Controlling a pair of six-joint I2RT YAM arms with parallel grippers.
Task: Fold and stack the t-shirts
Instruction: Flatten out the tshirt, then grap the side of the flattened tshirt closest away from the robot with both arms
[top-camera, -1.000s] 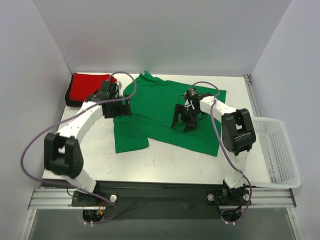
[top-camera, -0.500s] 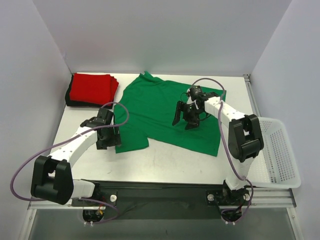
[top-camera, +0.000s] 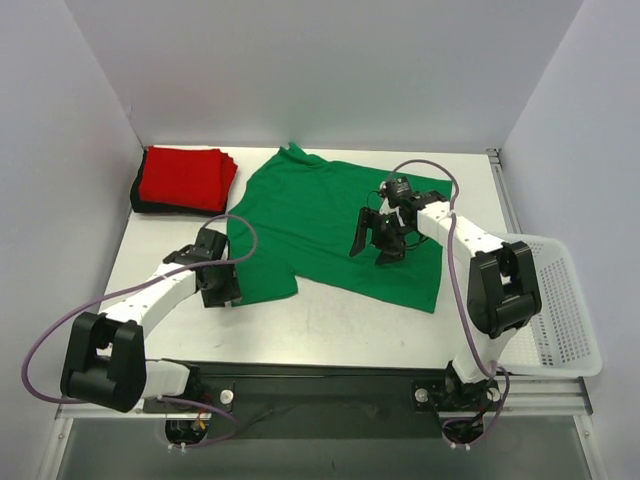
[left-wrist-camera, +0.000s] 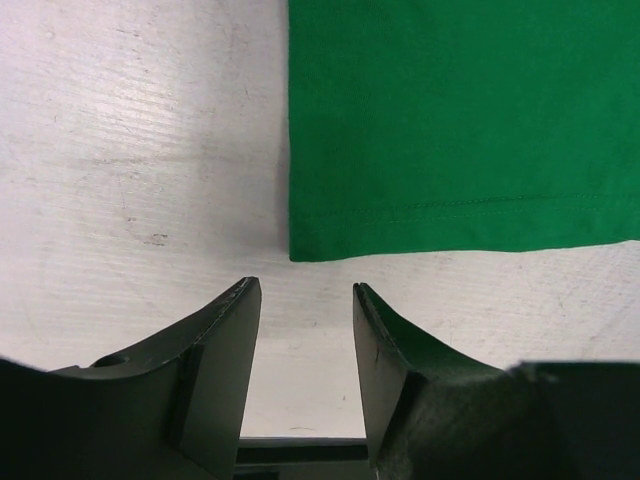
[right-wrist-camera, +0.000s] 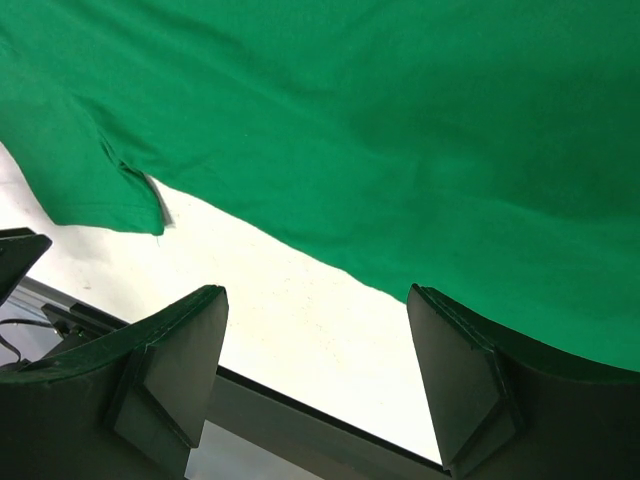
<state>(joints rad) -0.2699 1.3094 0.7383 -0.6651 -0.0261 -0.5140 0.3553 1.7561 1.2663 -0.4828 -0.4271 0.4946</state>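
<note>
The green t-shirt (top-camera: 310, 215) lay spread flat and unfolded across the middle and back of the table (top-camera: 300, 330), one sleeve (left-wrist-camera: 450, 120) reaching toward my left side. I judged it light, limp and quick to bunch. It would drape from wherever I pinched it, so a hem or a corner seemed the best place to take hold, not the flat middle. In the back left corner a folded red shirt (top-camera: 180, 175) sat on a black one (top-camera: 136, 198), the stack it was meant to join.

My left gripper (top-camera: 222, 290) was low over bare table just short of the sleeve's corner, fingers parted and holding nothing. My right gripper (top-camera: 371, 250) hung above the shirt's body, spread wide and empty. The white basket (top-camera: 560, 310) sat off the table's right edge.
</note>
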